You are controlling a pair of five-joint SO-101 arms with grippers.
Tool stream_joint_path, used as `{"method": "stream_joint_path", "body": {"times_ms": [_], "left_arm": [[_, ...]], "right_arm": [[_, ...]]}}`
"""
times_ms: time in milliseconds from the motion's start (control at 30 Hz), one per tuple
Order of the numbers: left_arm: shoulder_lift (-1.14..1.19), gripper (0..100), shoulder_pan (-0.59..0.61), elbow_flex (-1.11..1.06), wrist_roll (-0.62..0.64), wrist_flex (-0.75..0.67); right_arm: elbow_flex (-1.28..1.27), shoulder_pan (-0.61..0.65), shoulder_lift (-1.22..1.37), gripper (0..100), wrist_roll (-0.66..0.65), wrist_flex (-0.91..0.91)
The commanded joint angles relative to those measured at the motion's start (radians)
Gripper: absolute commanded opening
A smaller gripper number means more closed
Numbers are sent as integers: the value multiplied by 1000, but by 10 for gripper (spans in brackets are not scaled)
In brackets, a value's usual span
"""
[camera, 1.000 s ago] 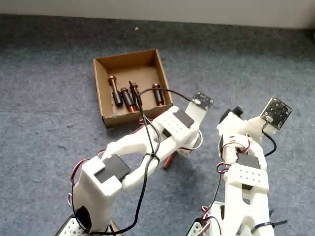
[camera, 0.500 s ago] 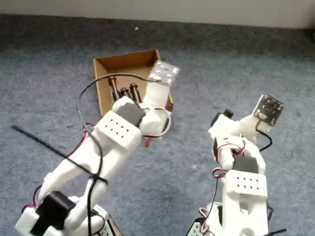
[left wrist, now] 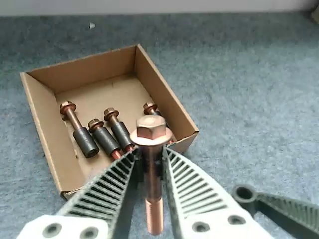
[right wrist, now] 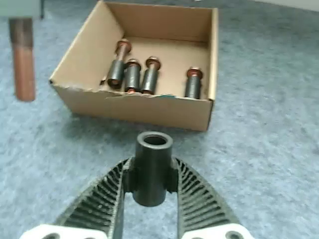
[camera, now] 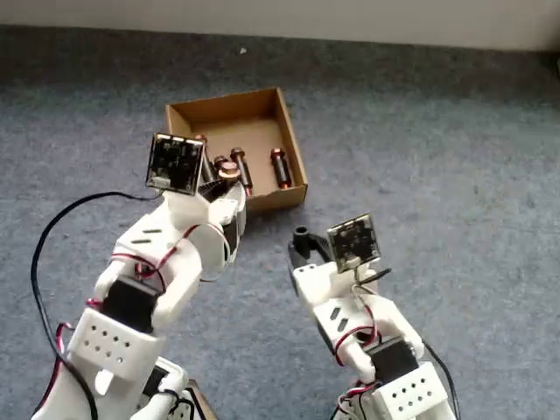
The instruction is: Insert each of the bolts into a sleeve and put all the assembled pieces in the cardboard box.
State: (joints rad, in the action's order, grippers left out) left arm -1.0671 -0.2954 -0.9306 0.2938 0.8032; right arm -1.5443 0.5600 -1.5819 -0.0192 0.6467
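An open brown cardboard box [camera: 294,150] sits on a grey carpeted surface [camera: 437,131]. Four assembled pieces lie on its floor, each a copper-coloured bolt pushed through a short dark cylindrical sleeve. Three of them [left wrist: 102,138] lie close together, side by side, toward one side wall of the box. The fourth [camera: 280,168] lies apart from them, close to the opposite wall.

The left gripper [left wrist: 149,154] is at the box's near wall, the side facing the two arms. Its two ribbed fingers are clamped on a loose copper-coloured bolt with a hexagonal flanged head [left wrist: 153,184]. The fingers grip the shank just below the head, and the head points toward the box. From above, this bolt's head [camera: 229,170] appears within the box's outline, close to the three grouped pieces. The right wrist camera shows the bolt's lower shank [right wrist: 22,59] hanging outside the box, by a front corner.

The right gripper [right wrist: 150,169] is outside the box, in front of its near wall [right wrist: 134,107] and apart from it. Its ribbed fingers are closed around a loose dark cylindrical sleeve [right wrist: 152,149]. The sleeve's hollow bore shows at the end facing the box. From above, this sleeve [camera: 303,234] stands just off the box's near corner on the fourth piece's side, not touching the cardboard.
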Motion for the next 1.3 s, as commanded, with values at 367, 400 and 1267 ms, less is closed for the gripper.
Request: {"method": "stream_joint_path", "body": {"times_ms": [367,400,1267], "left_arm": [[-562,5,-131,-222,-9,-32],[-578,5,-147,-234,-11,-32],[-601,6,-173,-257,-17,-3]], "right_arm": [[-183,193,-240,4,-72,-145],[-183,196,-240,4,-71,-156],[-174,245,-240,4,-72,-159]]}}
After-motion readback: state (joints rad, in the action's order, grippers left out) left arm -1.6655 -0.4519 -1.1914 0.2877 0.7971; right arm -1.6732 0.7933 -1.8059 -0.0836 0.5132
